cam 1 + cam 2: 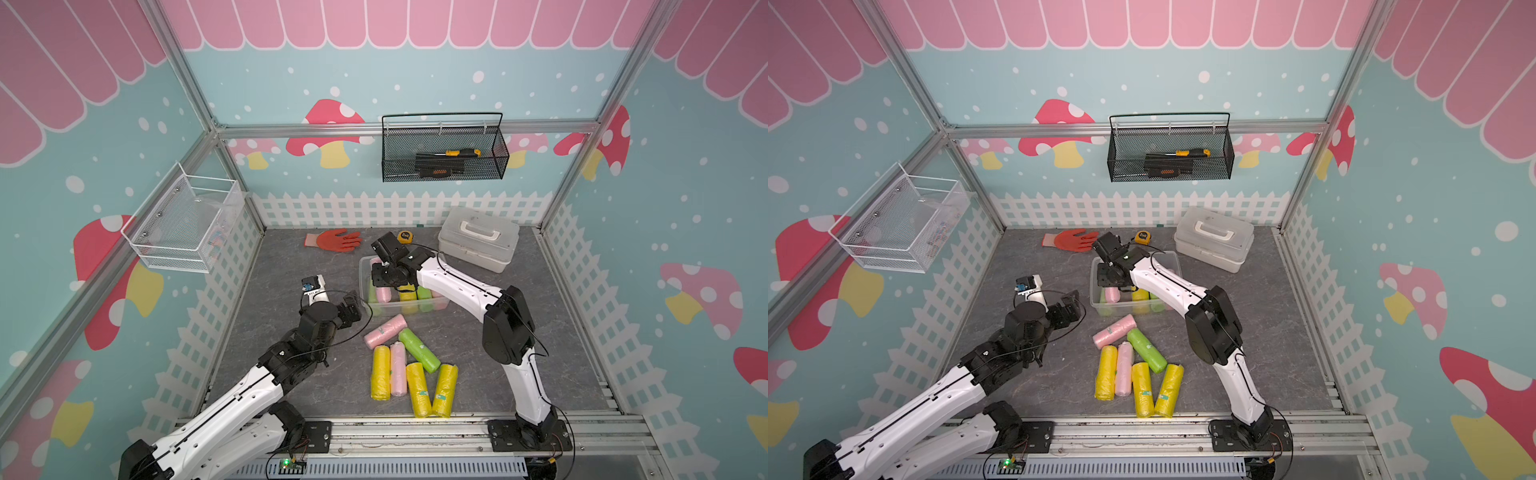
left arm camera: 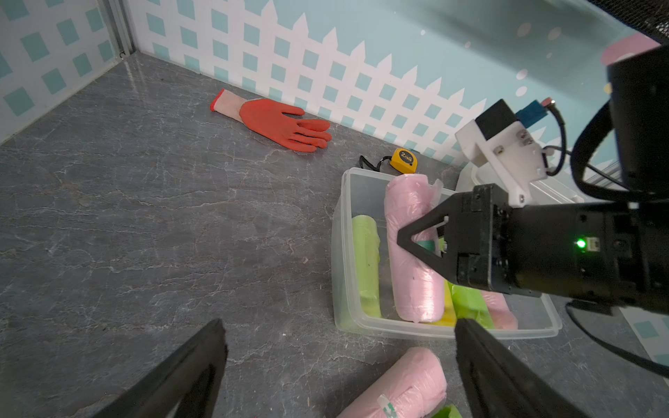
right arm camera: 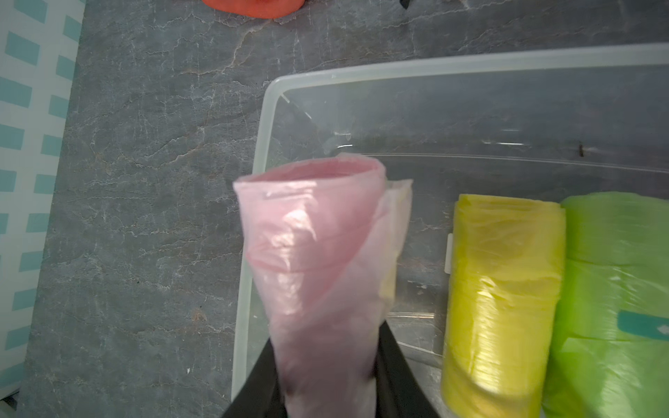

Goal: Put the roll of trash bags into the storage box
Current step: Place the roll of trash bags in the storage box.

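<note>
Top view: R gripper (image 1: pixel 379 269) over storage box (image 1: pixel 362 286), at its far-left corner. L gripper (image 1: pixel 353 309) wide open, empty, just beside box.
L wrist: pink roll (image 2: pixel 409 253) clamped by R gripper (image 2: pixel 416 240), tilted inside box.
R wrist: roll end looks close to side rim (image 3: pixel 259 152).
Risk: let go here, it may clip rim and tip out onto surface; loose flap could snag.

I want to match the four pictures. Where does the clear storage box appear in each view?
In both top views: the storage box stands mid-floor, near the white case.
Left wrist: it lies below the right gripper.
Right wrist: its side rim runs under the held pink roll.
Shared landmark: the orange glove, beyond the box in every view; only its edge shows in the right wrist view.
</note>
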Robot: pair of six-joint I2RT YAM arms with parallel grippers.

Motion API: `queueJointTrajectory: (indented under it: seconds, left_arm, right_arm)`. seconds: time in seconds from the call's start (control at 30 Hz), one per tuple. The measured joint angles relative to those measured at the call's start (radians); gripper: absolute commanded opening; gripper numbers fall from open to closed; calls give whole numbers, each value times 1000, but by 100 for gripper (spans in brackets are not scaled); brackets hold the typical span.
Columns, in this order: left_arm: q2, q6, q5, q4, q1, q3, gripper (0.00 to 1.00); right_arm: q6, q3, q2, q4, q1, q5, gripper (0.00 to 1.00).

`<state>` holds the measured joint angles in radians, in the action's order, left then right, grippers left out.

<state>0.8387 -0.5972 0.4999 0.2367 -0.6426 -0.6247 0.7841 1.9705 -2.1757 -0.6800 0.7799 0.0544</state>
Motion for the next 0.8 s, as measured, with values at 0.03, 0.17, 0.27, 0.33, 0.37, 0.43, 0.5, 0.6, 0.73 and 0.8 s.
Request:
queueJointTrajectory:
  seconds: [0.03,0.17,0.27,0.33,0.37,0.43,0.5,0.6,0.73,0.8]
  left_arm:
    - [0,-1,0,0,0,0,99]
    - [0,-2,-3,0,0,0,99]
    - [0,-2,-3,0,0,0,99]
    - [0,-2,-3,0,0,0,99]
    - [0,-2,-3,0,0,0,99]
    - [0,-2,-3,0,0,0,99]
    - [0,-2,-3,0,0,0,99]
    - [0,-2,-3,0,0,0,99]
    - [0,-2,-3,0,0,0,99]
    - [0,-2,-3,0,0,0,99]
  right_arm:
    - [7,3,-8,-3,0,0,2]
    - [17,3,-25,-9,0,8,2]
    - [18,3,-32,-16,-1,17,2]
    - [18,3,-35,-16,-1,20,2]
    - [18,3,-38,-16,-1,21,2]
    - [18,3,-48,-16,-1,23,3]
    - [19,3,-67,-15,-1,24,3]
    - [22,3,-105,-14,-1,41,4]
    - [30,3,-142,-14,-3,55,5]
    - [37,3,-160,-11,-3,59,8]
